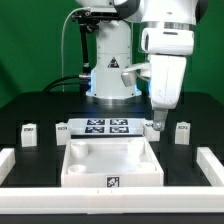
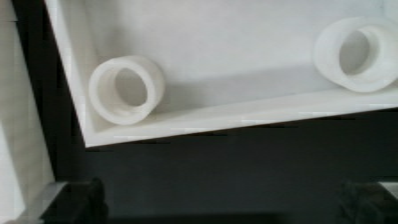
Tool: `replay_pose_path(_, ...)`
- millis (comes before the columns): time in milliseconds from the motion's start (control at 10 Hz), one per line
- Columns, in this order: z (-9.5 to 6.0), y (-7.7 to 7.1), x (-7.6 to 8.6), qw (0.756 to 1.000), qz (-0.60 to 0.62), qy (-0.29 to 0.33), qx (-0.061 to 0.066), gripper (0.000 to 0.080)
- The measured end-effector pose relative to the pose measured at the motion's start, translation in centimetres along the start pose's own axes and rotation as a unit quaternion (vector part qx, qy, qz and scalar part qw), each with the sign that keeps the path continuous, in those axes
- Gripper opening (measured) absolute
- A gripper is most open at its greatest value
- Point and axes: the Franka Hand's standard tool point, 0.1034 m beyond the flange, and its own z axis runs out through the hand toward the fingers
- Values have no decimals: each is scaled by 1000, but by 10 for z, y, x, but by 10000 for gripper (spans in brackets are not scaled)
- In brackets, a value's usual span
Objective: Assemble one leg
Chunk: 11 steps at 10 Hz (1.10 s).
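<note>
Here, four legs [image 1: 29, 133], one tray [image 1: 88, 179], one tool [image 1: 156, 116].

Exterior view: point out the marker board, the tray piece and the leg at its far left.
marker board [image 1: 108, 126], exterior view, top face.
tray piece [image 1: 85, 178], exterior view, front wall.
leg [image 1: 28, 134], exterior view, tagged front.

Four small white legs stand upright in a loose row on the dark table [image 1: 30, 108]. Each is a stubby post with a black-and-white square tag on its front face. The far-left leg [image 1: 29, 133] stands alone, apart from the second leg [image 1: 62, 130]. Toward the exterior view's right, the far-right leg [image 1: 182, 131] also stands by itself, while the fourth leg [image 1: 157, 126] near it is partly hidden and hard to make out.
</note>
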Motion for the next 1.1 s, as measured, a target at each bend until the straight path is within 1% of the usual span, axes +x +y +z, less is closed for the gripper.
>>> replay_pose_path(100,4,-5,-10,999,-41,-1,6,650)
replay_pose_path(200,12,-15,-23,998,-59,0,12,650)
replay_pose_path(300,21,-27,-33,998,-67,5,15,650)
replay_pose_path(400,32,-43,-43,997,-70,10,23,650)
replay_pose_path(500,44,-54,-49,997,-69,13,34,650)
replay_pose_path(600,54,-60,-53,996,-71,14,44,650)
replay_pose_path(700,63,-63,-56,996,-68,16,52,650)
replay_pose_path(800,68,-64,-58,996,-65,16,55,650)
replay_pose_path(1000,75,-65,-62,996,-60,17,60,650)
replay_pose_path(1100,76,-64,-62,996,-60,17,60,650)
